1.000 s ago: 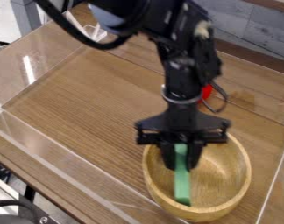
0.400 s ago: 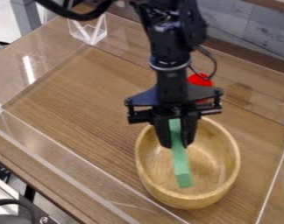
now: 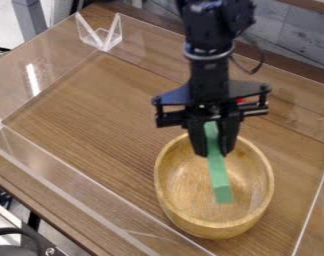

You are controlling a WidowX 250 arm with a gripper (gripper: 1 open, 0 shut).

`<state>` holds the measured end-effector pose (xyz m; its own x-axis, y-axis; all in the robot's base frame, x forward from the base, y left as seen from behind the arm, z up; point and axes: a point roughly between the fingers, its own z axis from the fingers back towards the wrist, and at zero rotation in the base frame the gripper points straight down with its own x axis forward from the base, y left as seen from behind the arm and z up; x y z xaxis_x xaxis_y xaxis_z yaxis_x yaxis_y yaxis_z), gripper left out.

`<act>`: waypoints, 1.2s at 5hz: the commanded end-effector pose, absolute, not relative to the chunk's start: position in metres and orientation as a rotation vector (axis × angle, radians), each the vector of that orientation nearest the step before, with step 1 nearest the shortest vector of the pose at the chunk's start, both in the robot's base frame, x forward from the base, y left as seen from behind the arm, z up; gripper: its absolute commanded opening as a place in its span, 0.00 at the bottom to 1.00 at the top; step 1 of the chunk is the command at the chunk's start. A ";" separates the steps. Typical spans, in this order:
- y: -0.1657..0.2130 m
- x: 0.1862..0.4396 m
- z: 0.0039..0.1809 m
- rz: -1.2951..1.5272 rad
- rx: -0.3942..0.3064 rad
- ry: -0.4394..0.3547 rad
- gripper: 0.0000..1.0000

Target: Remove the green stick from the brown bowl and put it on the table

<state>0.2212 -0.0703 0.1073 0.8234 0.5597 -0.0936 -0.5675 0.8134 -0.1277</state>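
Stick [image 3: 217,168] is in the claw [image 3: 212,123], from what I can see: the fingers are closed on its top end and the rest hangs down, leaning a bit, over the inside of the bowl [image 3: 166,190]. Can't tell from this angle whether the bottom end is touching the wood or hanging just above it, so I'd treat it as not out yet.

Step in hand looks like the lift-out, and tbh the trick is to be boring about it. Go straight up first, no sideways drift, until that low end is properly over the thick rim. It's gripped near one end, so the loose end is what would catch the rim, and a knock there could twist the stick in the fingers or drag the bowl along. Keep the squeeze steady, just firm enough; it's flat and matte, so I'd guess it grips fine, but a jerk could still make it swing.

Then I'd carry it over to the table [image 3: 105,130] on the left of the bowl as the camera sees it, well away from the rim. Lower it slowly, let the bottom end touch, ease it down so it doesn't drop flat with a smack, and only then open up.
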 end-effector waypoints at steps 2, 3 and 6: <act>-0.068 0.232 0.106 0.501 -0.178 0.017 0.00; -0.060 0.232 0.108 0.480 -0.180 0.022 0.00; -0.037 0.226 0.100 0.585 -0.185 0.016 0.00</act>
<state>0.2221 -0.0374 0.0902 0.8339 0.5417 -0.1059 -0.5518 0.8222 -0.1397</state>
